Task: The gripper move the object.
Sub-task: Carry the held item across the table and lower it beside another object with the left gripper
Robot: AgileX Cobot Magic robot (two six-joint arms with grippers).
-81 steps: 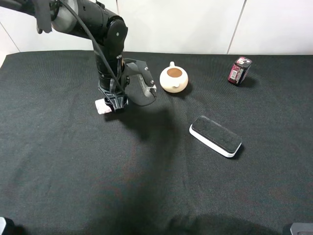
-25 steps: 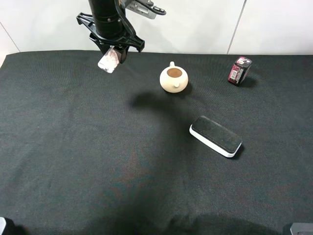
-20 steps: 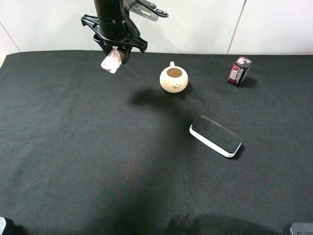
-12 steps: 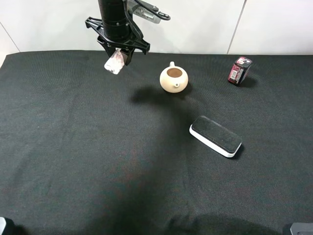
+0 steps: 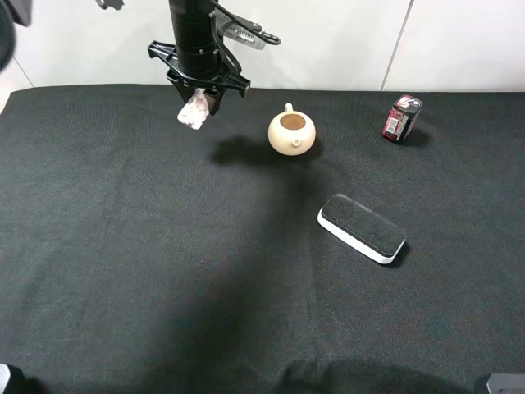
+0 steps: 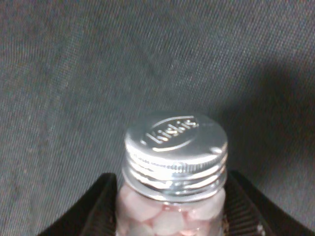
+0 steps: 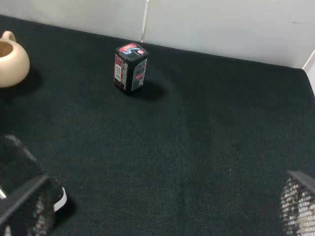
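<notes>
Two grippers are sharing this table. The nearer one, your right gripper (image 7: 157, 216), is hanging with its jaws spread wide and holding nothing. Moving outward over the black cloth (image 5: 164, 271), a dark block (image 5: 362, 228) with a white edge is lying at about five o'clock from the cream teapot (image 5: 291, 133).

Further back, at nine o'clock from that teapot, your left gripper (image 5: 198, 98) is clamping the object (image 5: 194, 113) in the air, clear of the cloth and hanging tilted. In the left wrist view the fingers (image 6: 103, 201) are pinching its clear wall just under the metal screw cap (image 6: 175, 145), with pale pieces showing inside.

Judging by that, you are carrying something light and rigid. The smooth wall is probably slippery, and the loose contents may be shifting. That hold on the body below the cap looks like the right one; level the object before letting go.

Farthest out, toward three o'clock, a dark red box (image 5: 402, 118) is standing well apart.
</notes>
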